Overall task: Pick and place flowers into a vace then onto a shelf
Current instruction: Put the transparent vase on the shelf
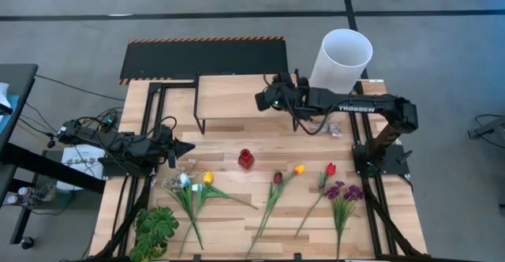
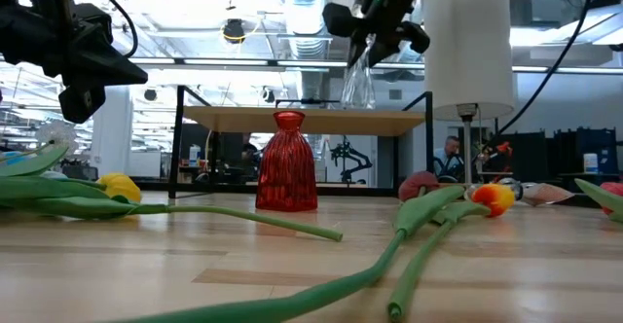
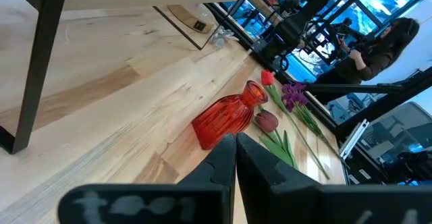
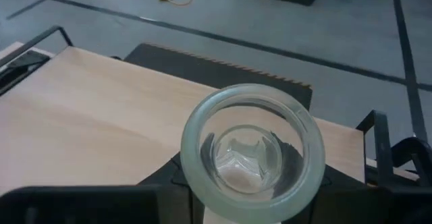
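High view: the right gripper (image 1: 278,98) hangs over the shelf (image 1: 237,96), its fingers clamped on a clear glass vase (image 4: 251,150) held upright just above the plank. The vase looks empty. The step in hand seems to be setting this vase onto the shelf; next it must come straight down to rest on the plank before the fingers let go. The left gripper (image 1: 183,147) waits with fingers together, a red vase (image 1: 246,159) standing near and ahead of its tips. The flowers (image 1: 278,185) lie flat on the wooden table (image 1: 252,222), well apart from the right gripper. Beyond the table, a workshop with a person in the background.
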